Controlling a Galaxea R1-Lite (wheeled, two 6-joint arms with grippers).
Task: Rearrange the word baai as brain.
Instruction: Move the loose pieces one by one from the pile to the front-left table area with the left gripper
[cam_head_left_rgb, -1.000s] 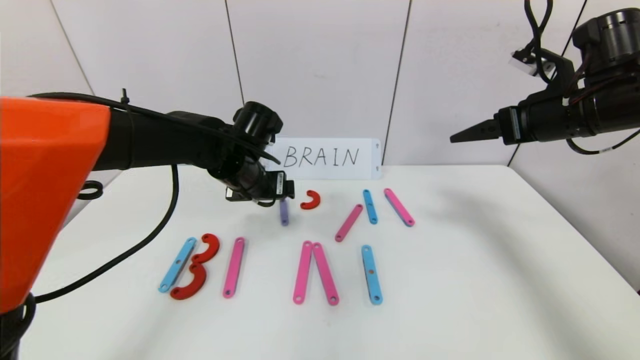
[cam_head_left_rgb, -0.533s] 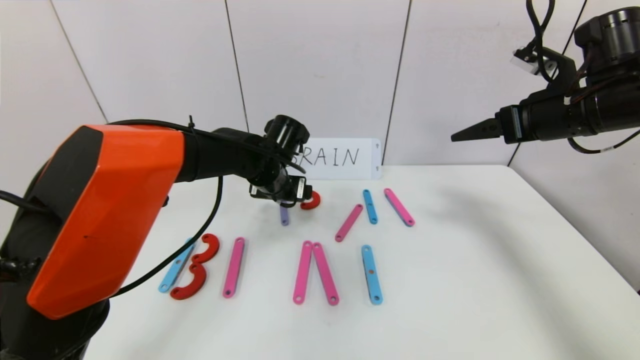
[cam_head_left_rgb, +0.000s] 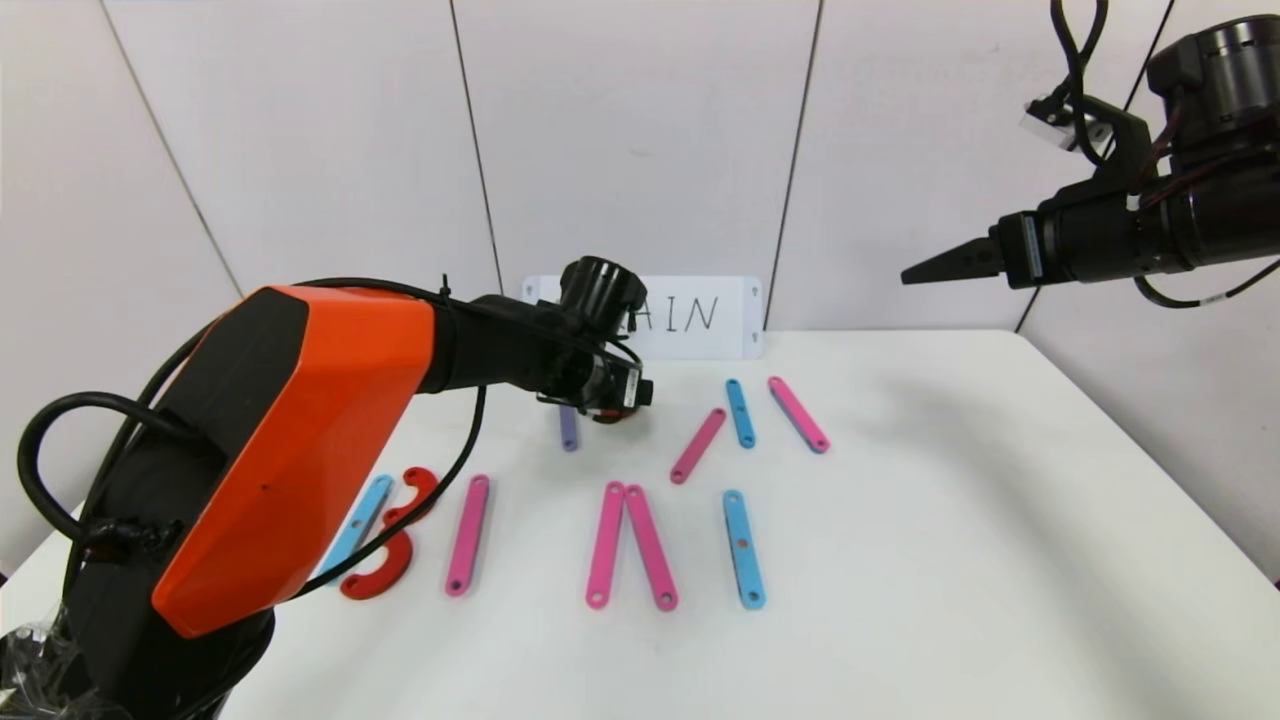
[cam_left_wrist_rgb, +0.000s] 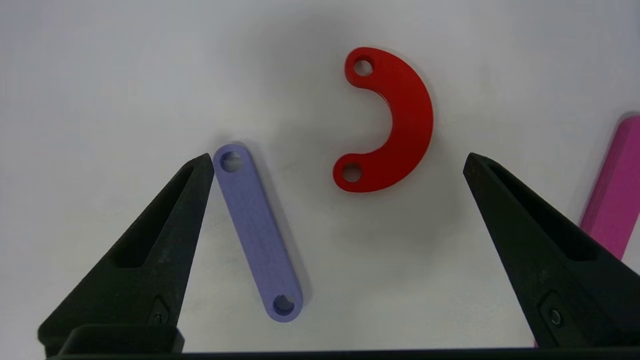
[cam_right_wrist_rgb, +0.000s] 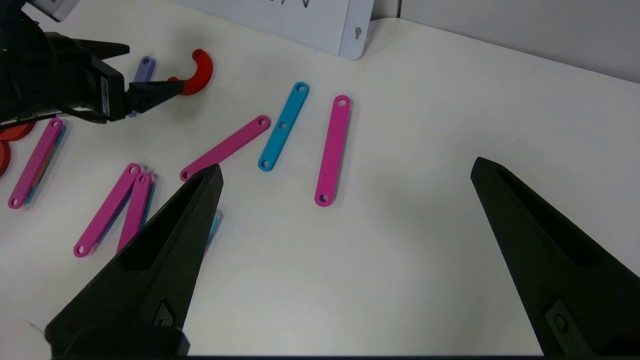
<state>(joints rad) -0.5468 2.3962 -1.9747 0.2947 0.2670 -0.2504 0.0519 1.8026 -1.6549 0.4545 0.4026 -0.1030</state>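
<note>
Near row on white tabletop: blue strip with red curves, pink strip, pink pair, blue strip. Beyond: left claw, spread wide, empty, over purple strip and red curve. Right claw raised, spread, empty.

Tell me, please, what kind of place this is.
Probably a robot test bench in a lab. A bare white table stands against plain white wall panels, a handwritten word card leans at the back, and coloured plastic letter strips lie below the open left end effector.
</note>
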